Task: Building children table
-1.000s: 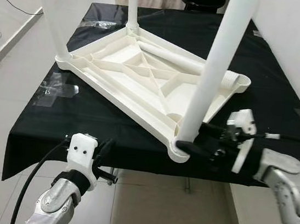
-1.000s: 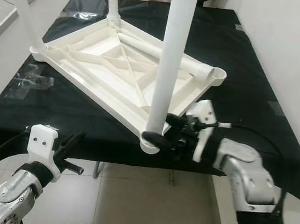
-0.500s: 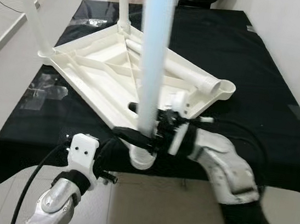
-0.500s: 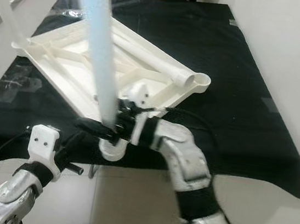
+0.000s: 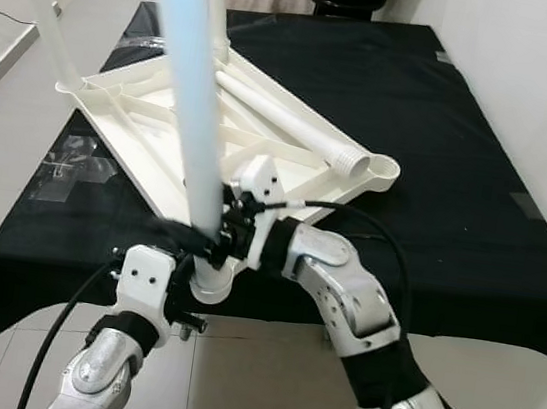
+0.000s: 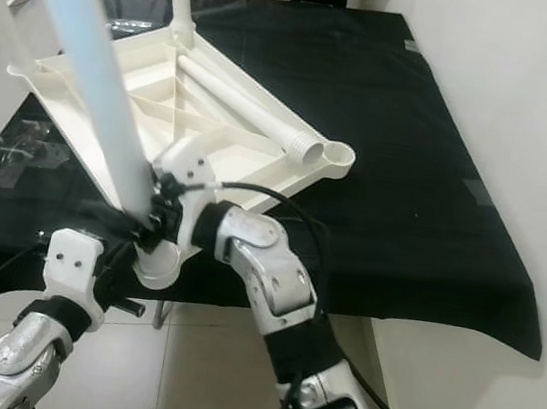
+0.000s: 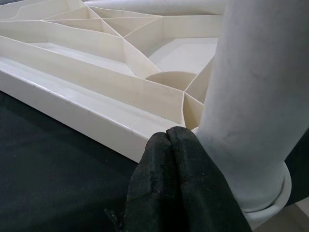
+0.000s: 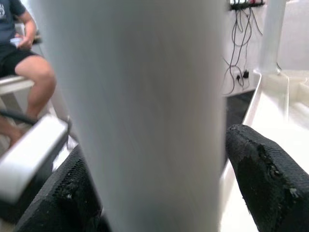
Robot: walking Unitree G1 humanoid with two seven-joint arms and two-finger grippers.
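Clamping the near table leg (image 5: 188,103) low down, right gripper (image 5: 210,242); left gripper (image 7: 177,188) fingers pressed together, empty, at 6 o'clock beside inverted tabletop (image 5: 152,133).

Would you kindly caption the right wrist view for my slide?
Right gripper straddles the white table leg, a seated person behind.

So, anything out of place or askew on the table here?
Yes: one loose leg lies flat inside the upturned tabletop, and the corner socket beside its threaded end stands empty. The near corner overhangs the black table edge.
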